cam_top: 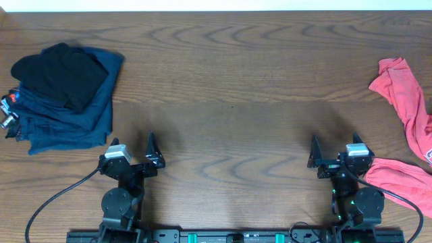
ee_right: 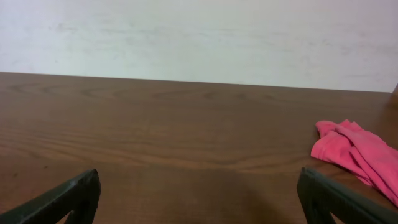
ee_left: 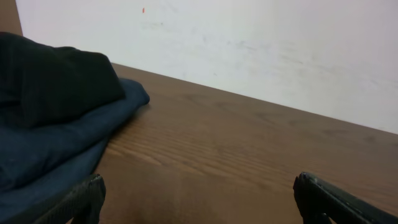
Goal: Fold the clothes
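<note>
My left claw (ee_left: pixel 202 208) wide open, empty | my right claw (ee_right: pixel 199 208) wide open, empty | coral-red T-shirt (cam_top: pixel 408 94) crumpled at right table (cam_top: pixel 229 81) edge, near right claw | navy stack (cam_top: pixel 67 118) far left

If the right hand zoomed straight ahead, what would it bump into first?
Probably nothing: the right hand points over bare table toward the white wall. The red T-shirt lies off to the right, seemingly out of its path.
</note>
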